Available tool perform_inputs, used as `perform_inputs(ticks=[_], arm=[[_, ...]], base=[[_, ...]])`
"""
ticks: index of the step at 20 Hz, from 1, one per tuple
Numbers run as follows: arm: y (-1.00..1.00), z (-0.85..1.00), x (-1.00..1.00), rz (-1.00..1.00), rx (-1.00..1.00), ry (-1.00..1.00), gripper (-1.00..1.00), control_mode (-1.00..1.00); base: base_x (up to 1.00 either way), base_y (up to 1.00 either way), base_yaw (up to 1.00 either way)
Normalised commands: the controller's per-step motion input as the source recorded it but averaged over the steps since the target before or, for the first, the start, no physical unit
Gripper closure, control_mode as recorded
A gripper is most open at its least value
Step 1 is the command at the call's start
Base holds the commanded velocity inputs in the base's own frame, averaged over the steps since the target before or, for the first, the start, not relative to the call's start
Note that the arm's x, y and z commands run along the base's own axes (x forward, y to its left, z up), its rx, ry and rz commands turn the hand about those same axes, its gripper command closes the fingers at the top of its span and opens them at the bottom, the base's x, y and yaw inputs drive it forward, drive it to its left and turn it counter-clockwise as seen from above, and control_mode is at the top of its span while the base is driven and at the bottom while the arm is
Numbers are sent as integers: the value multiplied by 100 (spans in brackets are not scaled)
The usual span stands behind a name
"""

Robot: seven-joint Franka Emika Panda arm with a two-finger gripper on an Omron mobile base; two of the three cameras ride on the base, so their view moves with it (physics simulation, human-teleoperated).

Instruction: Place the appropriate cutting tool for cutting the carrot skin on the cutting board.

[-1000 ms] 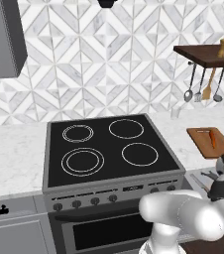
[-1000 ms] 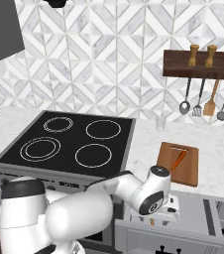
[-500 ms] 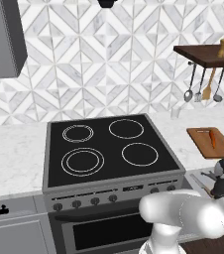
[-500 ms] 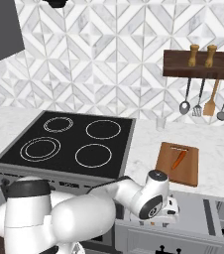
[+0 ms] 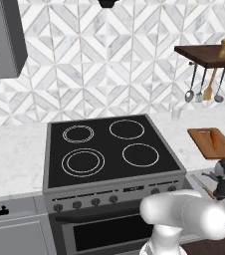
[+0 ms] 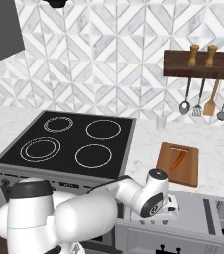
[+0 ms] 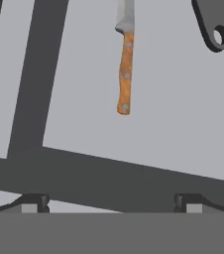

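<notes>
In the hand view my gripper (image 7: 111,203) is open, its two tips far apart and nothing between them, looking down into a grey drawer. The dark-grey cutting tool (image 7: 213,24) pokes in at the top right, showing just a handle end with a hole. A knife with an orange-brown wooden handle (image 7: 125,69) lies beyond the tips, blade away from me. The brown cutting board (image 6: 178,162) rests on the counter right of the stove, with the small orange carrot (image 6: 179,159) on it. My hand (image 6: 169,206) hangs below the board's front edge, over the open drawer.
The drawer (image 6: 203,221) stands pulled out below the counter, with dark walls around its floor. A black stove (image 6: 69,144) is to the left. A spoon, a spatula and other utensils hang under the wall shelf (image 6: 203,64). A small glass (image 6: 160,123) stands by the backsplash.
My hand has sunk a little lower toward the open drawer. The board, carrot and stove have stayed put.
</notes>
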Motion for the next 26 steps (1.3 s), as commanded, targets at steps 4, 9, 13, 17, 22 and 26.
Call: perform_inputs(ticks=[4, 9, 13, 17, 22, 26], arm=[[0, -1, 0, 7, 0, 0, -100, -100], [-1, 0, 5, 1, 1, 0, -100, -100], [0, 0, 3, 0, 3, 0, -100, -100], [0, 0, 12, 0, 6, 0, -100, -100], [0, 0, 21, 0, 4, -4, -100, -100], [-3, -3, 0, 0, 5, -1, -100, -100]], base=[[0, 0, 0], [0, 0, 0], [0, 0, 0], [0, 0, 0], [0, 0, 0], [0, 0, 0]])
